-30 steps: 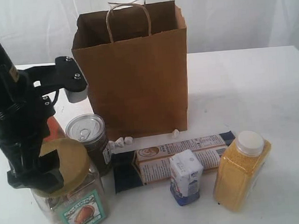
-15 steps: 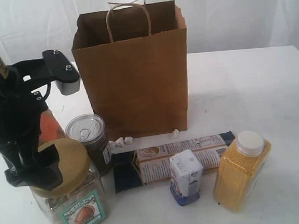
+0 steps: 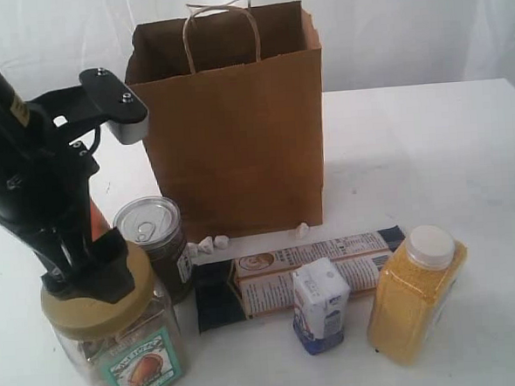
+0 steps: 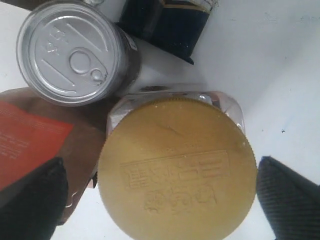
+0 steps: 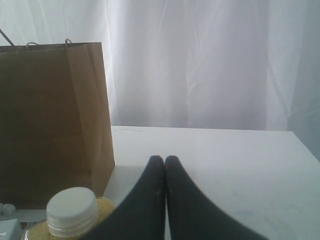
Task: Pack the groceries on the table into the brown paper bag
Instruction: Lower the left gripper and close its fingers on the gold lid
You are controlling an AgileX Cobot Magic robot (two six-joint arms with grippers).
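My left gripper (image 3: pixel 88 275) is open and hangs over the clear jar (image 3: pixel 118 341), its fingers (image 4: pixel 31 200) standing either side of the tan lid (image 4: pixel 172 167) with small gaps. Beside the jar stand the dark can (image 3: pixel 151 227) (image 4: pixel 70 52) and the orange-brown pouch (image 4: pixel 35 135), which the arm mostly hides in the exterior view. The navy packet (image 3: pixel 302 271), the white-blue carton (image 3: pixel 320 305) and the yellow-grain bottle (image 3: pixel 417 295) (image 5: pixel 70 212) lie to the right. The brown paper bag (image 3: pixel 236 124) (image 5: pixel 50 120) stands upright and open behind them. My right gripper (image 5: pixel 164 161) is shut and empty, in front of the bottle and to its right.
Small white crumbs (image 3: pixel 210 243) lie at the foot of the bag. The white table (image 3: pixel 430 156) stretches to the right of the bag. A white curtain (image 5: pixel 200 60) hangs behind the table.
The left arm shifted left, then back right, and its fingers now sit centred around the jar's lid. The groceries and bag have not moved.
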